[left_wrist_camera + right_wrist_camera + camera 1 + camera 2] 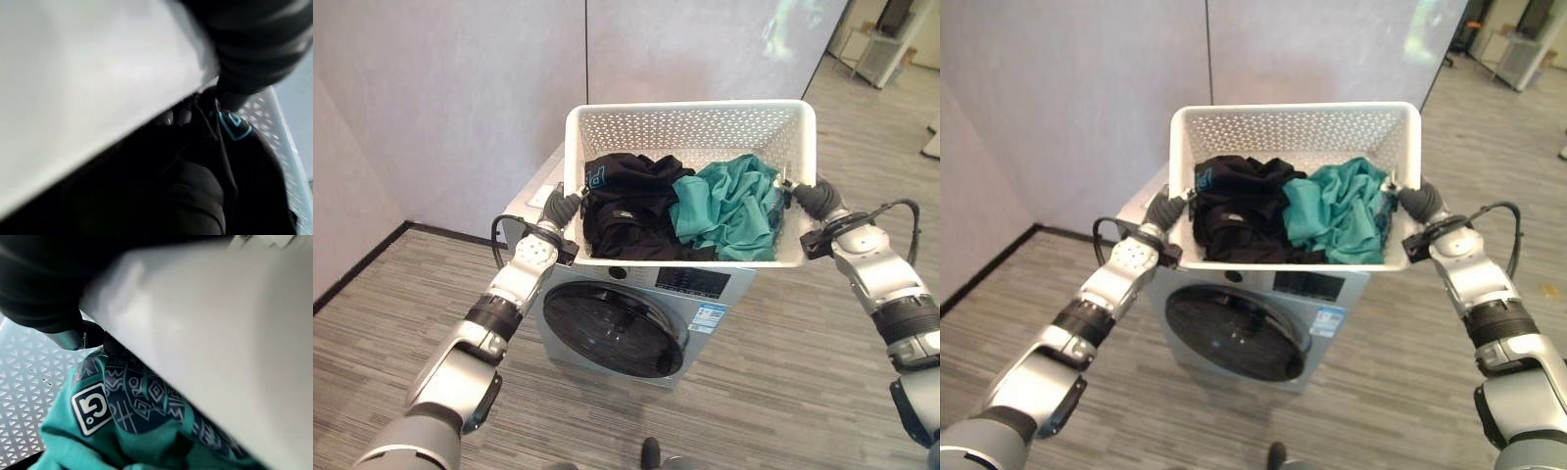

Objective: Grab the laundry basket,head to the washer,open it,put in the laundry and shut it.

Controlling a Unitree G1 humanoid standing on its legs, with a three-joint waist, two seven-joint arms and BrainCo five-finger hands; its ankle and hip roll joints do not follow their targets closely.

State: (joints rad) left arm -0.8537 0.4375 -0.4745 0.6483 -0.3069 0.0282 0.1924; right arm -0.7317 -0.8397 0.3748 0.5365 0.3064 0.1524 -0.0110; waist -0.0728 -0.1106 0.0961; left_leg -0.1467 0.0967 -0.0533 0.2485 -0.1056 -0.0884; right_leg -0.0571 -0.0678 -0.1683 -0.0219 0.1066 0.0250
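Gripping the laundry basket (690,127) by its side rims, left hand (570,205) and right hand (806,196) curled, keeping it level above the washer (636,313).

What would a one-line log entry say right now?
Both hands: left hand, right hand gripping laundry basket | clothes inside | washer door closed

Both eye views look down from the head onto the basket (690,127) and washer (626,323); wrist views sit very close inside the basket rim, sharing its laundry.
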